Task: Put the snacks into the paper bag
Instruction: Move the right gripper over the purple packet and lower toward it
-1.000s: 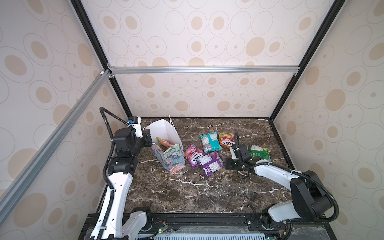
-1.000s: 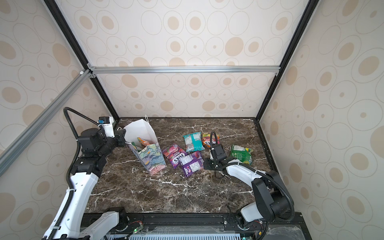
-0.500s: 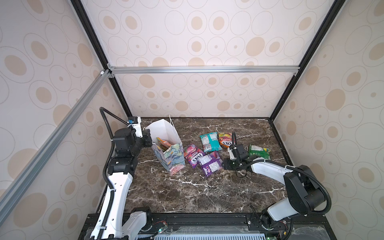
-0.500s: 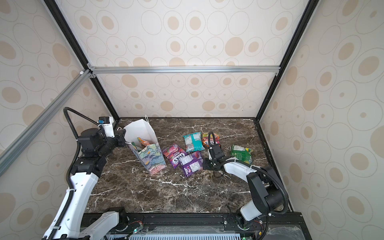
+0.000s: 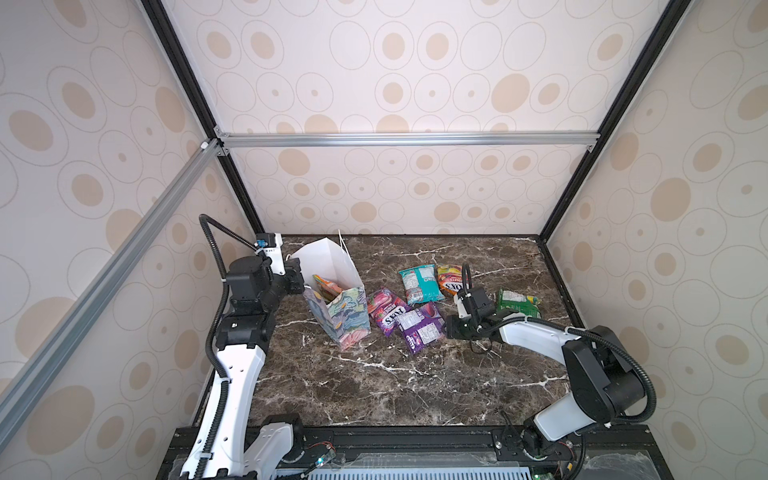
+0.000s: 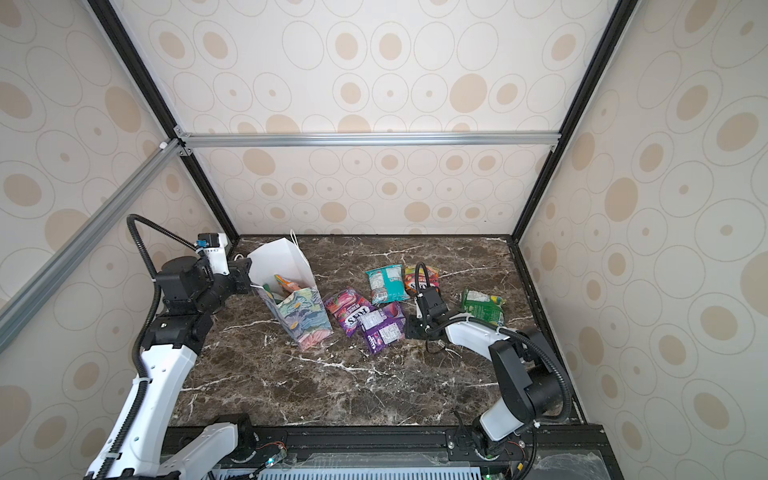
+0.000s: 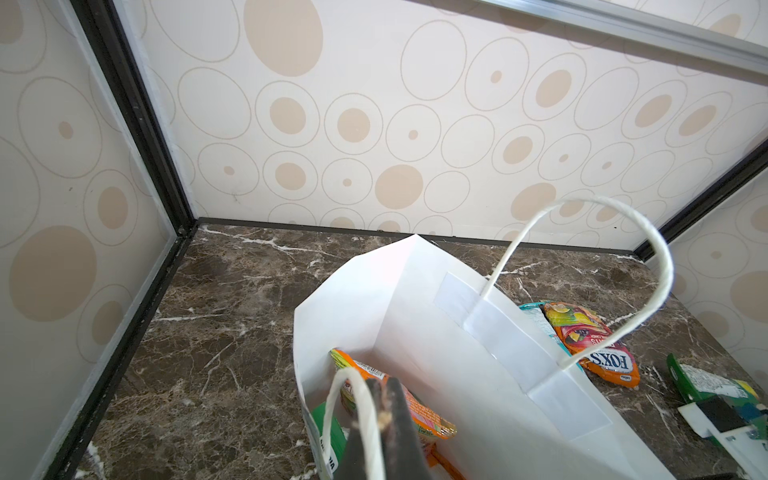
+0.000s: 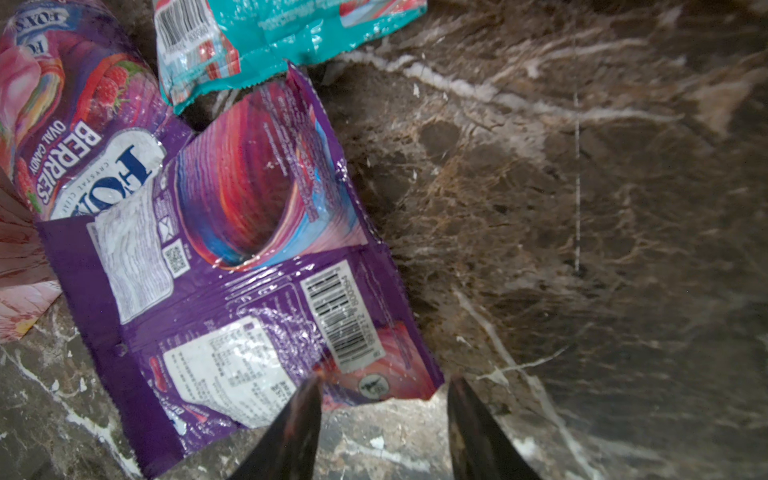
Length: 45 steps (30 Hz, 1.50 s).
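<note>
We see the paper bag standing upright at about 9 o'clock on the table. Its mouth is open to the top, its tall axis is vertical and its painted face is turned toward 5 o'clock. Inside, against the white wall, an orange packet and a green packet stand tipped on edge. Our left gripper is pinched tight on the bag's near handle, on the rim's 9 o'clock side. The far handle arches free.

Five packets lie flat on the marble at the bag's 3 o'clock side. The berries packet is just beside the bag, with its long axis running 11 to 5 o'clock. The purple packet overlaps its 4 o'clock end, back side up. It looks nearly square from above, so we cannot fix its long axis. The teal packet runs roughly 12 to 6, edge to edge with the fruit-print packet at its 3 o'clock. The yellow-green packet lies apart near the table's 3 o'clock edge, with its long axis running 10 to 4.

Our right gripper sits low over the marble with its fingers spread. The purple packet's 3 o'clock corner lies between them, not pinched. From the packets toward 6 o'clock the marble is open, and so is the strip toward 12 o'clock.
</note>
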Each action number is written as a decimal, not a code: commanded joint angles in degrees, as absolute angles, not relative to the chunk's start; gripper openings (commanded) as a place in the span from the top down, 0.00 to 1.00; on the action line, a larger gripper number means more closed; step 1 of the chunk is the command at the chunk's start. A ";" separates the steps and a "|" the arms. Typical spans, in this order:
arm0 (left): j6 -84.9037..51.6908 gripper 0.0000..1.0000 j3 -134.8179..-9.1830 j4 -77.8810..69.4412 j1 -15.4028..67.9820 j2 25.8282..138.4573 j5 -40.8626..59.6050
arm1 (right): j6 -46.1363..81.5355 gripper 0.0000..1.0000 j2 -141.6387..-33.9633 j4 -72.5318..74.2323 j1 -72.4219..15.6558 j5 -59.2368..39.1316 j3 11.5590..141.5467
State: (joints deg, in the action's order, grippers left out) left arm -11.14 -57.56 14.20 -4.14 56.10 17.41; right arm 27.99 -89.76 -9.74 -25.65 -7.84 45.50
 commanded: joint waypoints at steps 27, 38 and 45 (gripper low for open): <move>-10.63 1.00 -57.89 14.38 -4.58 55.90 16.96 | 30.05 0.79 -96.44 -3.04 -25.58 -10.60 45.17; -10.48 1.00 -57.92 14.41 -4.65 55.85 16.87 | 27.06 1.00 -89.30 -4.27 -25.62 -9.46 44.66; -10.56 1.00 -57.92 14.37 -4.64 55.69 16.61 | 23.57 1.00 -85.76 -9.86 -27.42 -7.97 44.93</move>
State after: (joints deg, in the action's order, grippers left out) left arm -11.11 -57.56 14.22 -4.16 56.10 16.60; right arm 25.91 -86.59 -5.67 -26.22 -9.30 44.99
